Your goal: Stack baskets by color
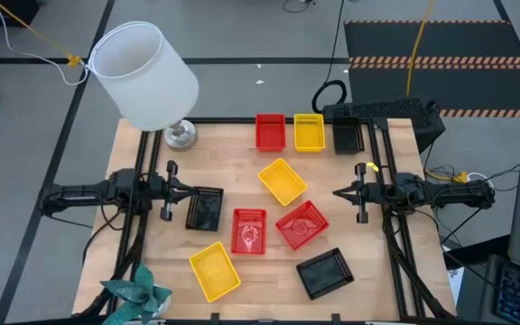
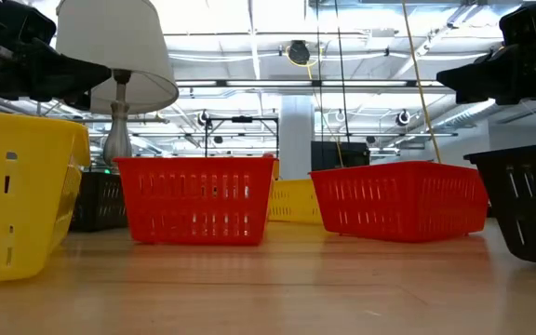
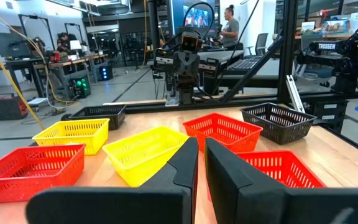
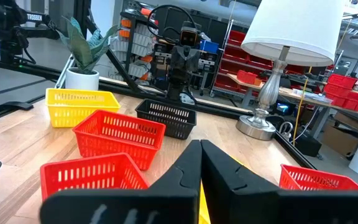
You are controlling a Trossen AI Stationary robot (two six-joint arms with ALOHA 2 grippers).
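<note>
Field notes, my two claws over wood-plank table (image 1: 152,271), pale butcher-block grain, dark frame rails along both sides

Baskets: nine, thin moulded plastic, slotted mesh walls, shallow rectangles w/ rounded rims. All placed rel. to the lamp (image 1: 147,77) (white drum shade, shiny metal base at far-left corner of table):
- red basket (image 1: 270,132), yellow basket (image 1: 309,132), black basket (image 1: 348,135) in a row along the far edge, same side-line as lamp base, long axes running far-to-near, nearly touching each other
- yellow basket mid-table (image 1: 283,181), turned diagonal
- black basket (image 1: 205,209) nearward of lamp base, long axis far-to-near, just beside my left gripper (image 1: 190,193)
- red one (image 1: 249,231) upright axis; next red (image 1: 301,224) tilted diagonal, corners close
- yellow at near edge (image 1: 214,270), diagonal; black at near edge (image 1: 324,273), diagonal, farthest from lamp

Left claw: fingers nearly together, a thin slit betw. them in wrist view, nothing held, pointing across table twd centre. Right gripper (image 1: 338,191): fingers pressed shut, empty, pointing back twd left one

Room: open wood betw. the two claws around mid yellow; bare strip betw. far row and centre cluster. Potted plant (image 1: 136,296) at near-left corner, crowding the yellow there
</note>
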